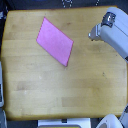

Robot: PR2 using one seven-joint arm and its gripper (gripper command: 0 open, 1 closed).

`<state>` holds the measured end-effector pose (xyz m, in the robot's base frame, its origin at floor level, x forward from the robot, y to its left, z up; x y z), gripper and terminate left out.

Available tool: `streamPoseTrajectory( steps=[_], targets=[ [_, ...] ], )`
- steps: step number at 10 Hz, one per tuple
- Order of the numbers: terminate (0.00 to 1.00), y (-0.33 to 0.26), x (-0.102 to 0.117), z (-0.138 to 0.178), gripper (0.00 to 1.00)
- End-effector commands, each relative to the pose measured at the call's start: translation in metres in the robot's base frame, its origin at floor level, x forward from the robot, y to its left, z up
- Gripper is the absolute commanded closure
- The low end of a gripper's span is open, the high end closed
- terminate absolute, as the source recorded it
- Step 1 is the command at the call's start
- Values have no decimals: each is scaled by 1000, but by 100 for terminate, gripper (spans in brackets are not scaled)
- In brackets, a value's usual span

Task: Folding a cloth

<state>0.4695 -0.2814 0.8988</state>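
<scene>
Exterior view shows the pink-magenta cloth (54, 41) lying flat and fully spread on the wooden tabletop (60, 90), turned so that it reads as a diamond: one corner points toward the table's far edge, the opposite corner toward the table's middle. It sits in the half of the table on the exterior view's left, well inside every table edge, with no fold in it yet. The robot arm (116, 35) reaches in over the table corner on the exterior view's right, well apart from the cloth, and the gripper (94, 34) at its tip points toward the cloth but touches nothing; the picture is too coarse to tell whether its fingers are apart or together. Judged from this, the step in hand is the approach to a first grasp. To do it well, the gripper would best aim for the cloth corner nearest it, the one on the exterior view's right, come down low and shallow so one finger can slide under the thin fabric, and pinch only a single layer. Carrying that corner in a low arc across to the opposite corner should keep the rest of the cloth from dragging. Because the cloth lies askew to the table edges, lining the wrist up with the cloth's diagonal matters more than squaring to the table
</scene>
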Motion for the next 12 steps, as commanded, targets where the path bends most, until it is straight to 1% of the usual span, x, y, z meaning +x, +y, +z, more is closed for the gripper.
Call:
streamPoseTrajectory(
  steps=[1,4,5,7,9,11,12],
  targets=[
    [0,2,0,-1,0],
    [0,16,-16,-9,0],
    [0,29,-16,-16,0],
    [0,54,-4,-26,0],
    [0,91,17,-30,0],
    [0,120,26,-34,0],
    [0,133,26,-47,0]
  ],
)
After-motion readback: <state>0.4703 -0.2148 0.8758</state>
